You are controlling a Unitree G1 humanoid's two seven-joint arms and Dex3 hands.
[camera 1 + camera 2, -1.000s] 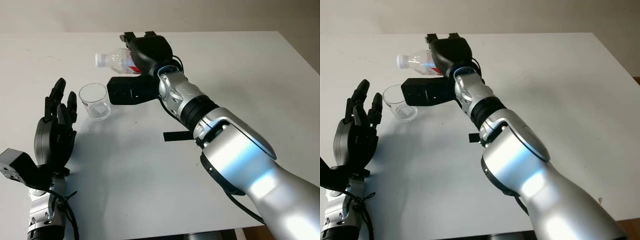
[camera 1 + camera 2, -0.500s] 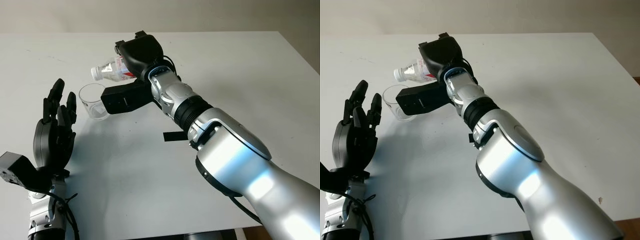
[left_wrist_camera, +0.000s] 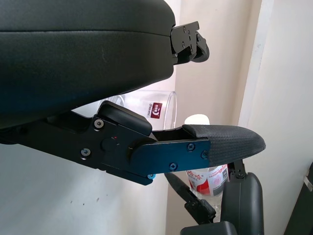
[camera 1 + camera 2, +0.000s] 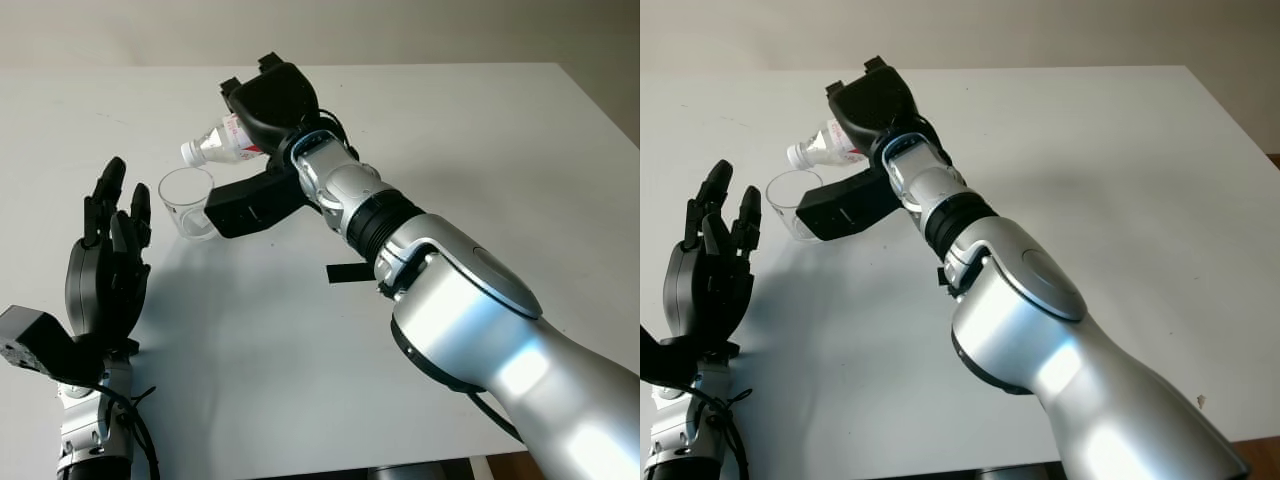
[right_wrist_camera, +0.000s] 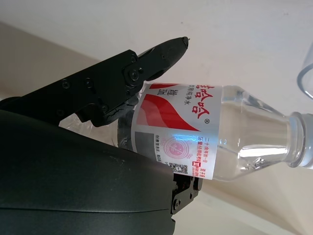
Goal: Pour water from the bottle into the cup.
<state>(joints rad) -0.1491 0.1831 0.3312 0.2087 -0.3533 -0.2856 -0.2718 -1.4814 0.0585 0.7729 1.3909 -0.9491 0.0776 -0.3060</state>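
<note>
Desk (image 4: 520,160): white surface carrying the scene; its far edge meets a pale wall, and its near edge is cut off behind the right arm.
Right arm (image 4: 470,330): silver shell with a black wrist section, reaching from the near right toward the cup; it hides much of the desk behind it and covers one end of the black strip.
Left robot hand (image 4: 108,262): black, raised upright with its palm toward the cup, near side of the cup and well apart from it; it grasps nothing and stands open. The forearm below it is cut off by the picture's edge.
Right robot hand (image 4: 268,100): black, just beyond the cup, its fingers (image 5: 132,81) closed around the water bottle's body. The shell hides the bottle's base end.
Water bottle (image 4: 222,143): clear plastic with a white label printed in red, tilted neck-down toward the cup. Its mouth sits just above and beyond the cup's rim, apart from it. Clear water lies in the neck part in the right wrist view. A white cap is on; whether any water is leaving cannot be told.
Cup (image 4: 188,202): clear plastic tumbler, upright on the desk. Its far right side is partly hidden by the black wrist camera block. Its contents are hard to make out.
Black strip (image 4: 350,272): small dark mark on the desk, on the near right of the cup.
</note>
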